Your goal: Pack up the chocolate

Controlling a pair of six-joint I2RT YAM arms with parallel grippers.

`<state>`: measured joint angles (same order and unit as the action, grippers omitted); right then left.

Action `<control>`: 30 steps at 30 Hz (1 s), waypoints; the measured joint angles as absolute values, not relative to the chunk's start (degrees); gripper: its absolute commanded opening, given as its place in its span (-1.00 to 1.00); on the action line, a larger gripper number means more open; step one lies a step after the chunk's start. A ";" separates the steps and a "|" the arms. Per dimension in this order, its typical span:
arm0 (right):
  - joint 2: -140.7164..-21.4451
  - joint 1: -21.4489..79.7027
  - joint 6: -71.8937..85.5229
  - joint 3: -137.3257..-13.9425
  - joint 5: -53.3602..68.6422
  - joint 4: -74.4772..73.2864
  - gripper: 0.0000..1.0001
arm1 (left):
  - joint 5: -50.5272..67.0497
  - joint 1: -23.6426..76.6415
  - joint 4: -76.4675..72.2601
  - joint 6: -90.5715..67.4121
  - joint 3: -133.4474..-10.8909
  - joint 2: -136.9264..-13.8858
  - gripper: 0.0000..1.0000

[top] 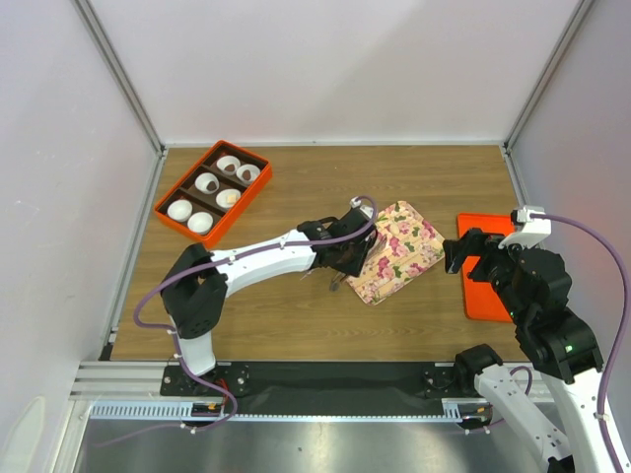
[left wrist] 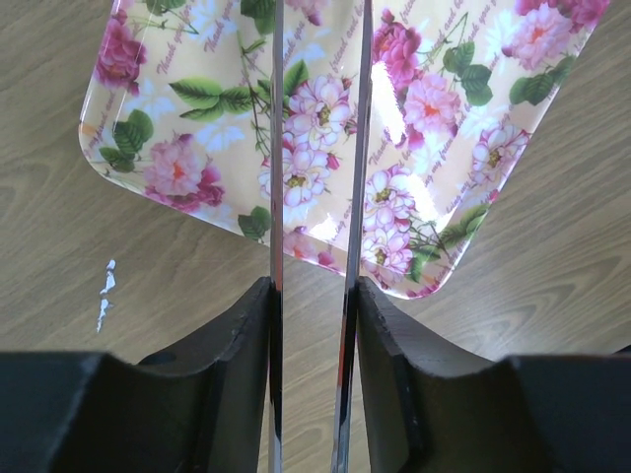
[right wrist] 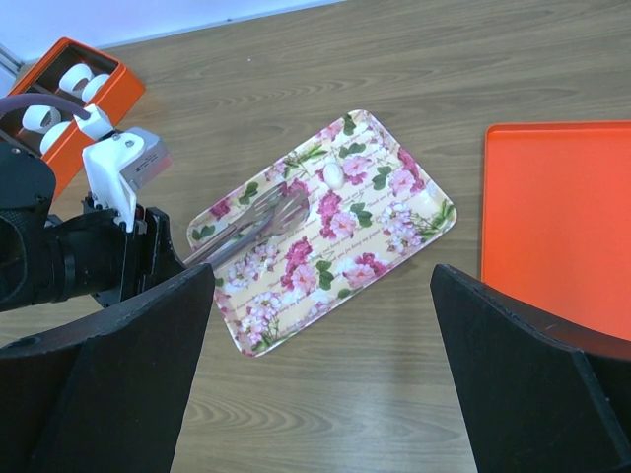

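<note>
Two thin blades of the tongs [left wrist: 276, 148] run out from my left gripper [left wrist: 314, 315], whose fingers press on them from both sides. I judge it a grip on the tool, with the tips held over the flowered tray [top: 399, 251] at the middle of the table [top: 296, 325]. I see nothing pinched between the tips. A small pale lump [right wrist: 333, 175] lies on the tray just beyond them, and I cannot tell what it is. The chocolate [top: 231, 165] shows as dark dots in some of the white paper cups [top: 178, 209] inside the orange box [top: 187, 233] at the table's far left corner, well apart from the tongs. The tool makes sense to me: the pieces look too small for bare fingers. My right gripper [right wrist: 322, 286] hangs with jaws spread wide and empty near the right edge, beside the orange lid [right wrist: 557, 227] — parked out of the way, I'd guess, until the box wants closing.
</note>
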<state>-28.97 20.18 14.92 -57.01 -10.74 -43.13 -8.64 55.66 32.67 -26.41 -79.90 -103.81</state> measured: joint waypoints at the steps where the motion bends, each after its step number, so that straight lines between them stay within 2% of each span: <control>1: -28.97 20.18 14.92 -57.01 -10.74 -43.05 1.00 | -8.67 55.68 32.97 -26.39 -80.18 -103.79 -0.19; 12: -28.95 20.18 14.90 -57.01 -10.76 -42.94 0.99 | -8.93 52.75 38.94 -23.38 -83.81 -98.24 -0.18; 23: -28.71 20.18 14.92 -57.01 -10.39 -42.94 0.99 | -9.91 32.10 41.21 -19.81 -80.12 -82.11 -0.17; 30: -27.77 20.18 14.98 -56.93 -9.34 -42.76 0.99 | -8.58 14.28 42.61 -17.06 -75.72 -77.87 -0.17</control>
<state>-27.77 20.18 14.98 -56.93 -9.34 -42.76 -8.58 14.28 42.61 -17.06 -75.72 -77.87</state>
